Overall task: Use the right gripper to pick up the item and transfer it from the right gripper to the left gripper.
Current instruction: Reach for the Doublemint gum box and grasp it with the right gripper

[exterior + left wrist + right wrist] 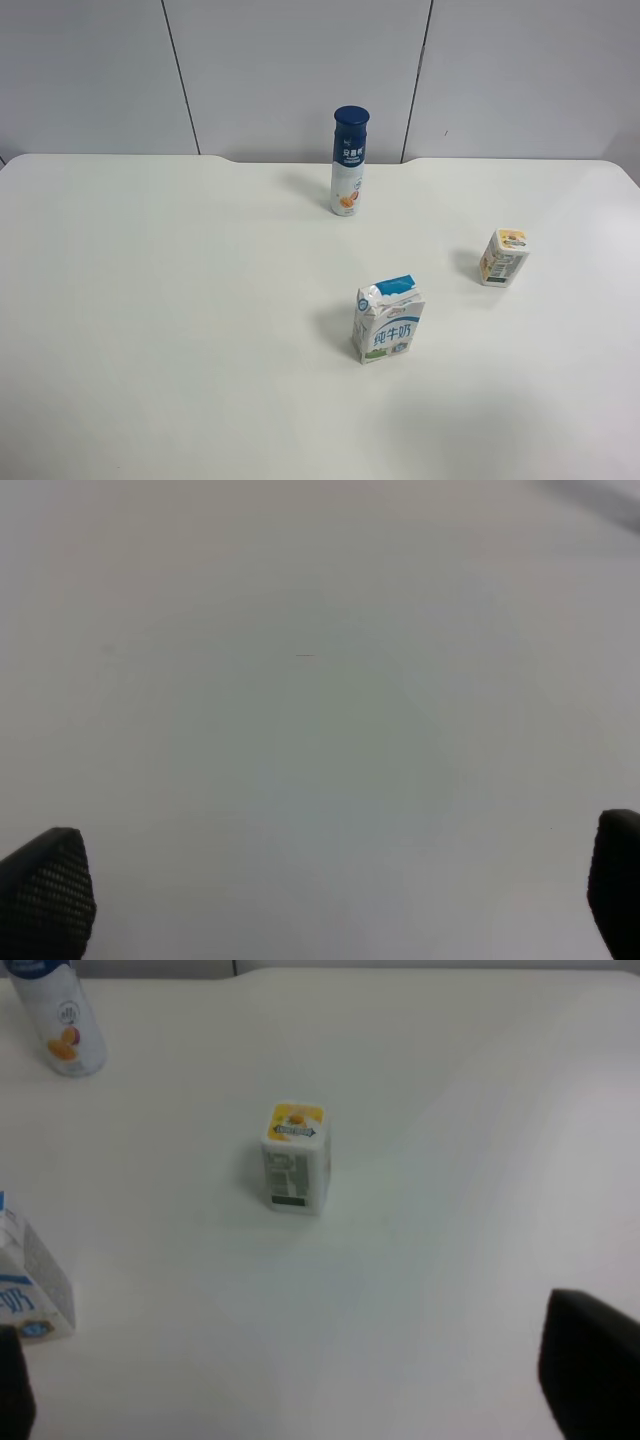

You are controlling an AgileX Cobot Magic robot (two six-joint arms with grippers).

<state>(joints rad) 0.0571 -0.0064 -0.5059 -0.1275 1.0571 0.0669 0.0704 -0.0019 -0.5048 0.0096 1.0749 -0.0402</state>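
Currently the item (503, 257) stands upright on the counter (150, 300), ahead of the right gripper (290, 1340) and well apart; its fingers (590, 1370) wide, empty; left gripper (330, 865) likewise wide, item outside its view.

The table (150, 300) is seen as a smooth, matt surface. Printed paperboard is shown by the item (503, 257) and the milk carton (388, 325) — the latter with a faint sheen. The bottle (348, 165) appears as glossy plastic, its cap shiny. On the left gripper (330, 905), the black pads (45, 895) are covered in a fine dotted texture — matt, rubber-like.
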